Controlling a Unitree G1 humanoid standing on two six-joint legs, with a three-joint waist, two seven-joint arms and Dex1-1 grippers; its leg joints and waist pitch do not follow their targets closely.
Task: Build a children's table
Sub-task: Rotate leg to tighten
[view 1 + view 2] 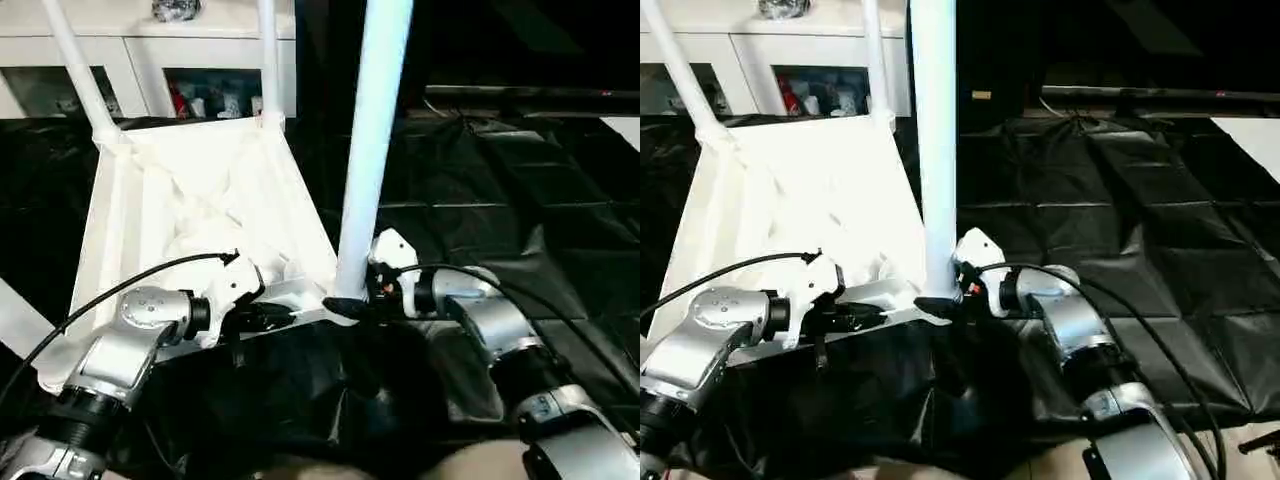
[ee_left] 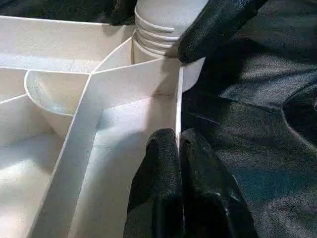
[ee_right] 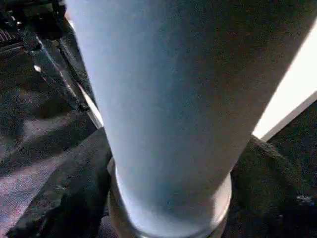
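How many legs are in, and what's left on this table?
Two far legs and the near left one already stand in the upturned tabletop. In hand: the fourth leg at the near right corner, right gripper around its base, left gripper pinching the rim. Left: only to finish seating that leg.

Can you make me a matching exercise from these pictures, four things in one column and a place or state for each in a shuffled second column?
Column one:
1. white plastic tabletop
2. near white tube leg
3. left gripper
4. right gripper

Column two:
A. stands upright in the near corner socket
B. lies upside down, ribs showing
C. shut on the tabletop's thin rim wall
D. black fingers around the leg's base

Pairs: 1-B, 2-A, 3-C, 4-D
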